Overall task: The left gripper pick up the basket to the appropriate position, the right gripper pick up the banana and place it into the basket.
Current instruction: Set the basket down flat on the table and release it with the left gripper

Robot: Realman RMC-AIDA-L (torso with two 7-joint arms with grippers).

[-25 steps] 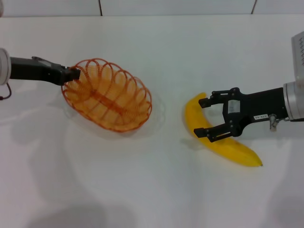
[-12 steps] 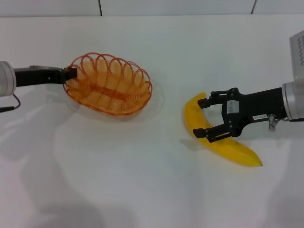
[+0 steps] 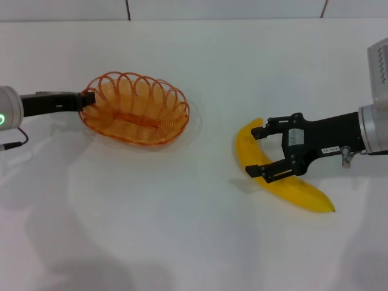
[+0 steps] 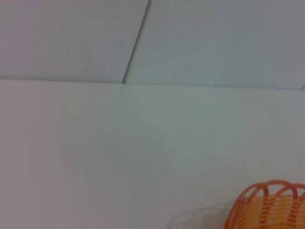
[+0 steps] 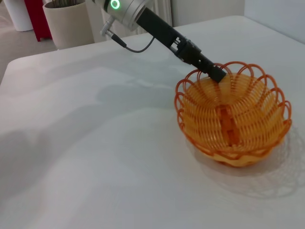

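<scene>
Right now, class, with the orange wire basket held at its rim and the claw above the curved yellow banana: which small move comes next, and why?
Probably the left gripper should open and let go of the basket's rim: the basket is down on the table, and the right gripper's open fingers hover above the fruit, which lies on the white table. The left gripper holds the orange wire basket by its rim.

A white table (image 3: 182, 230) fills the head view; a pale wall with dark panel seams (image 3: 128, 9) runs along its twelve o'clock edge; beyond it, the right wrist view shows a beige pot (image 5: 69, 24) beside a red object (image 5: 37, 19).
</scene>
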